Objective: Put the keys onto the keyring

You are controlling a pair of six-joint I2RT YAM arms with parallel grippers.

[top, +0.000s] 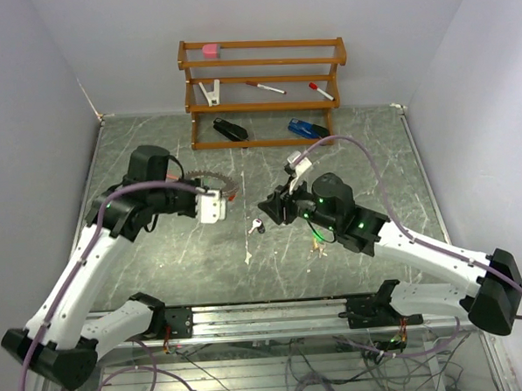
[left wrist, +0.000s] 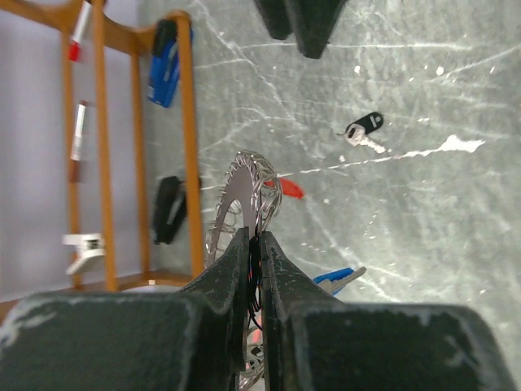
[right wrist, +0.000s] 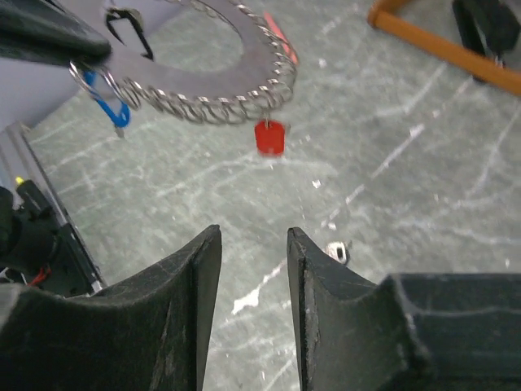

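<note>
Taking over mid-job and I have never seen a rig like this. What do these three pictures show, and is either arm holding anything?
The left arm and right arm are white robot arms bolted at the near edge of a table, each ending in a two-finger gripper. The wide picture comes from a fixed camera above and behind them. The other two come from cameras on the wrists, looking past the fingers. The left gripper is shut on the keyring, a silver hoop fringed with small loops; a red tag and a blue tag hang from it. The right gripper is open and empty. A loose black-headed key lies on the table near it. A wooden rack stands at the back.
</note>
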